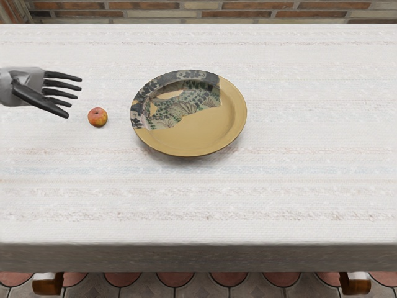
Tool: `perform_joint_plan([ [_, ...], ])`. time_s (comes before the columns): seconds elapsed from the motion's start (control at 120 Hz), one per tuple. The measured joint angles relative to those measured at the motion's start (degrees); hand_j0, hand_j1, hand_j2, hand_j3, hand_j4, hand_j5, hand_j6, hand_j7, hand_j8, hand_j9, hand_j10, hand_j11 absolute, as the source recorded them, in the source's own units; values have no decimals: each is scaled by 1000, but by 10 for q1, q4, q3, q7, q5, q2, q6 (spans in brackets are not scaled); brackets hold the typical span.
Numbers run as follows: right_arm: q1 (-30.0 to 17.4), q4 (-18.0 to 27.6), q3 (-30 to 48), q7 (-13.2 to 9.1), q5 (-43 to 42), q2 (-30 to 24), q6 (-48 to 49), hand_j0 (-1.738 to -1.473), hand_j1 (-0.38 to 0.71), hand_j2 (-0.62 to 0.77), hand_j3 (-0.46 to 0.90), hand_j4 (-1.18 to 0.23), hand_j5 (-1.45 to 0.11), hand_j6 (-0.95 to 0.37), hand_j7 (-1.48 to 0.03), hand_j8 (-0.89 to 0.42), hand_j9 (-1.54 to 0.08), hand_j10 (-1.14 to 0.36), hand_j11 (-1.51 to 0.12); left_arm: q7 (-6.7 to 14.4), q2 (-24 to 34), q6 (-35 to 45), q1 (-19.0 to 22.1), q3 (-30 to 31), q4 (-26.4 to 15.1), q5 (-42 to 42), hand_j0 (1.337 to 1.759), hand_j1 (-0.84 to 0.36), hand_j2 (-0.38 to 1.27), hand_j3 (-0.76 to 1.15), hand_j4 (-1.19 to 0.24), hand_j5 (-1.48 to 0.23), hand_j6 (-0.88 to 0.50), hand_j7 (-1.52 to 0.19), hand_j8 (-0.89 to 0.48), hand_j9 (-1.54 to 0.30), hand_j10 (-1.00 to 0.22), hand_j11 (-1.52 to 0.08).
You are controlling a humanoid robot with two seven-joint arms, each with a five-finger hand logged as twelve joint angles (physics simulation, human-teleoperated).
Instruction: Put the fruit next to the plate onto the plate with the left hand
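A small red-orange fruit [97,117] lies on the table just left of the plate [214,127]. The plate is round and tan, with a dark leafy pattern over its upper left part, and nothing lies on it. My left hand [62,93] comes in from the left edge, up and to the left of the fruit. Its dark fingers [62,79] are spread and straight, pointing right, and hold nothing. A short gap separates the fingertips from the fruit.
The table [298,186] is covered with a pale woven cloth. A brick wall [205,11] runs along its far edge. Wooden feet [47,283] and floor tiles show below the front edge.
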Motion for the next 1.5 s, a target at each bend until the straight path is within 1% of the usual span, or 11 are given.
perform_joint_plan([
  [0.267, -21, -1, -2, 0, 0, 0, 0, -1658, -303, -7, 0, -39, -50, -39, -50, -39, -50, -39, -50, 0, 14, 0, -6, -2, 0, 13, 1658, 56, 50, 0, -246, -318, -246, -318, -245, -318, -245, -318],
  [0.467, -26, -1, -2, 0, 0, 0, 0, -1658, -303, -7, 0, -39, -50, -39, -50, -39, -50, -39, -50, 1, 71, 0, -51, -2, -2, 18, 1658, 56, 50, 0, -246, -318, -245, -318, -245, -318, -245, -318],
  [0.608, -26, -1, -2, 0, 0, 0, -1, -1658, -303, -7, 0, -39, -50, -39, -50, -39, -50, -39, -50, 1, 169, 0, -61, -1, -119, 64, 1658, 57, 50, 0, -246, -318, -246, -318, -246, -318, -246, -318],
  [0.675, -26, -1, -2, 0, 0, 0, -1, -1658, -303, -7, 0, -39, -50, -39, -50, -39, -50, -39, -50, 13, 179, 0, -66, -1, -157, 79, 1658, 57, 50, 0, -246, -318, -246, -318, -246, -318, -246, -318],
  [0.808, -26, -1, -2, 0, 0, 0, -1, -1658, -303, -7, 0, -39, -50, -39, -50, -39, -50, -39, -50, 45, 180, 0, -151, 10, -205, 93, 1658, 58, 51, 0, -248, -319, -249, -318, -248, -318, -248, -318],
  [0.883, -26, -1, -2, 0, 0, 0, -1, -1658, -303, -7, 0, -39, -50, -39, -50, -39, -50, -39, -50, 53, 172, 0, -285, 96, -229, 95, 1658, 57, 50, 0, -247, -319, -248, -318, -248, -318, -247, -318],
  [0.975, -26, -1, -2, 0, 0, 0, -1, -1658, -303, -7, 0, -39, -50, -39, -50, -39, -50, -39, -50, 57, 110, 5, -447, 271, -268, 91, 1658, 57, 50, 0, -247, -318, -247, -318, -247, -318, -246, -318],
  [1.075, -26, -1, -2, 0, 0, 0, -1, -1658, -303, -7, 0, -39, -50, -39, -50, -39, -50, -39, -50, 59, 61, 65, -549, 442, -318, 72, 1658, 56, 50, 0, -247, -318, -247, -318, -247, -318, -246, -318],
  [1.208, -26, -1, -2, 0, 0, 0, -1, -1658, -304, -7, 0, -39, -50, -39, -50, -39, -50, -39, -50, 60, 10, 189, -589, 604, -374, 45, 1658, 56, 49, 0, -247, -318, -247, -318, -247, -318, -246, -318],
  [1.375, -26, -1, -2, 0, 0, 0, 0, -1658, -303, -7, 0, -39, -50, -39, -50, -39, -50, -39, -50, 68, -77, 364, -640, 729, -429, 30, 1658, 56, 50, 0, -247, -318, -247, -318, -247, -318, -246, -318],
  [1.5, -26, -1, -2, 0, 0, 0, 0, -1658, -303, -7, 0, -39, -50, -39, -50, -39, -50, -39, -50, 71, -161, 476, -643, 801, -449, -9, 1658, 56, 50, 0, -246, -318, -247, -318, -246, -318, -246, -318],
])
